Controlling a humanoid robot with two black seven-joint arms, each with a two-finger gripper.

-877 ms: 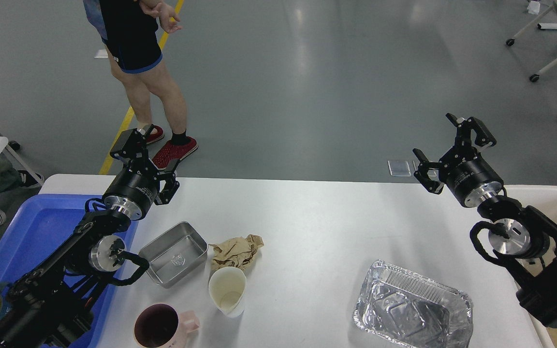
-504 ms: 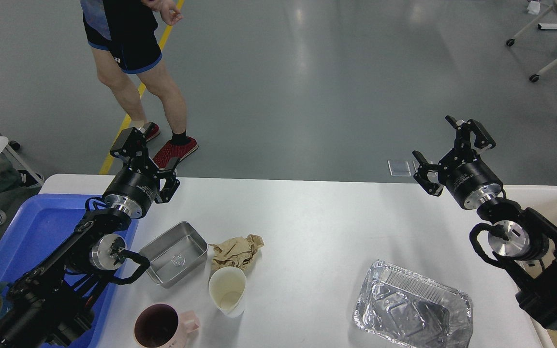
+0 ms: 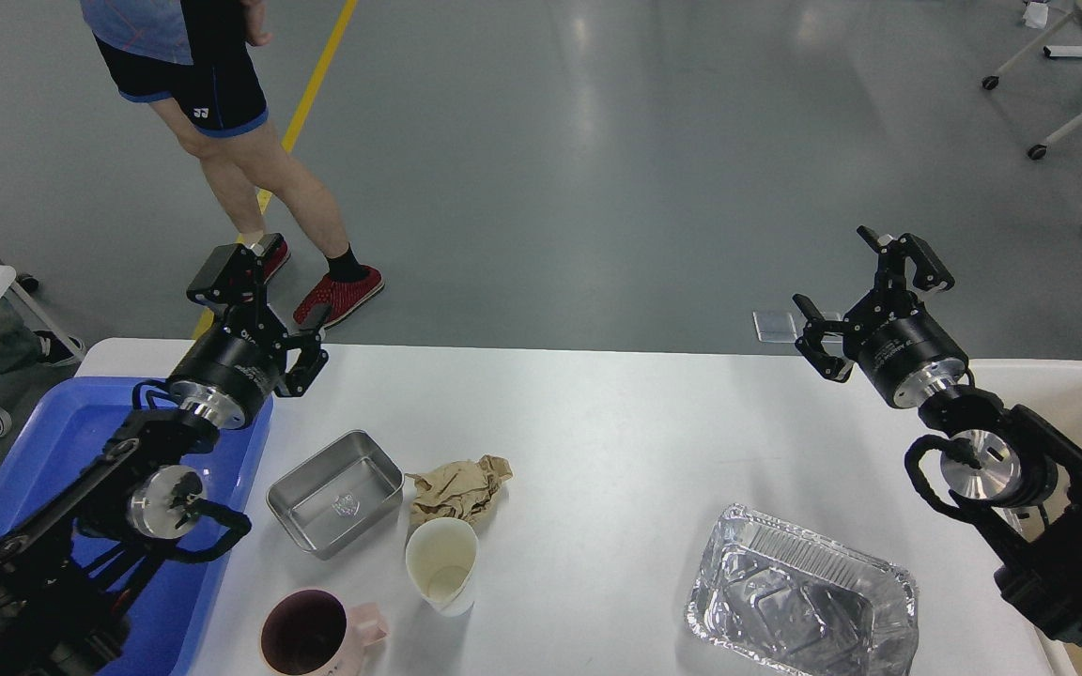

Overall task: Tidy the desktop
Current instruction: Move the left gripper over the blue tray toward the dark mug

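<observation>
While jaws apart on both arms, pink mug (image 3: 311,634) cut off at picture's bottom edge.

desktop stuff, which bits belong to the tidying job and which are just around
Job:
desktop
steel tin
crumpled paper
paper cup
pink mug
foil tray
blue tray

Just around:
person
chair legs

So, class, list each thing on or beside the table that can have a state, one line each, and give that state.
left gripper: open, empty
right gripper: open, empty
steel tray: upright, empty
paper cup: upright, almost empty
pink mug: upright
brown paper: crumpled
foil tray: upright, empty
desktop: untidy
</observation>
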